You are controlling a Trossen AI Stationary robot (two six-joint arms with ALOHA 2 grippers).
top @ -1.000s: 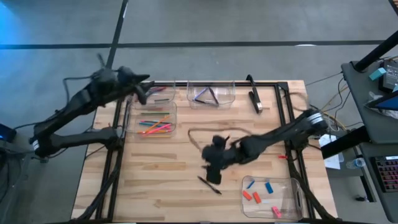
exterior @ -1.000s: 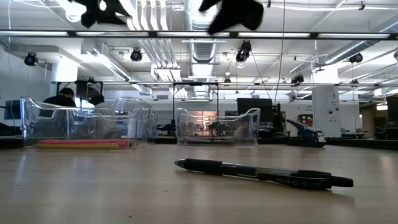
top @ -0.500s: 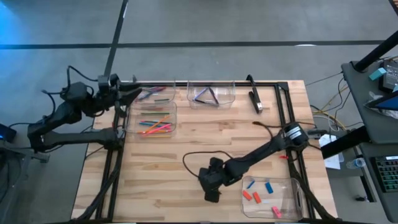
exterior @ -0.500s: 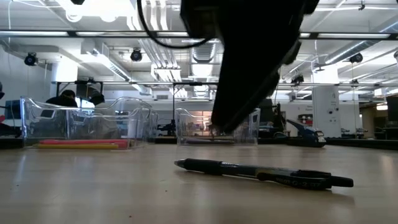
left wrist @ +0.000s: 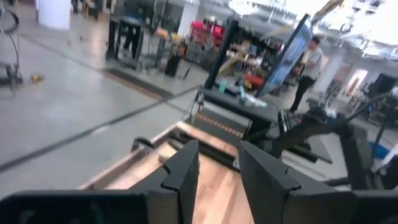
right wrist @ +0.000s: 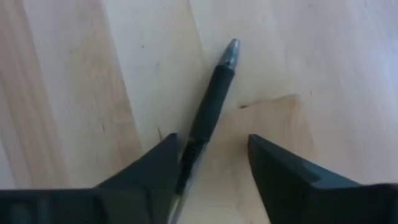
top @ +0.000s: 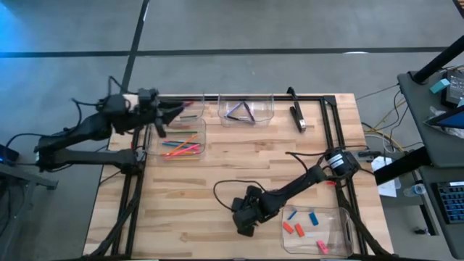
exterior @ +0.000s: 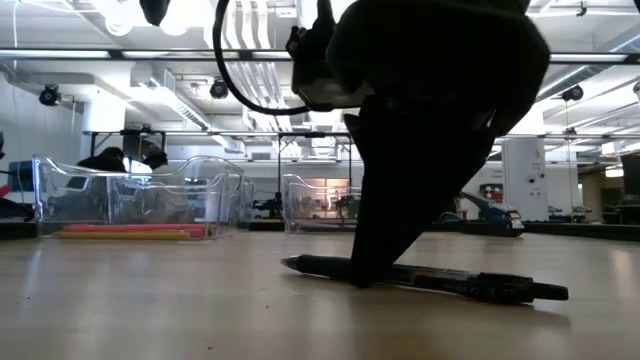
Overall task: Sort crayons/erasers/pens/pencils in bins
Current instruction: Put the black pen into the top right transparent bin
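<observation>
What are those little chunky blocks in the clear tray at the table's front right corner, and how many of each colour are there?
They are erasers, in the bin:
Blue erasers: 2
Red-orange erasers: 2
Pink erasers: 1
Total: 5

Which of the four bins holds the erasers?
The bin at the table's near right corner, beside the right gripper; it alone holds short blue, orange and pink erasers.
</observation>
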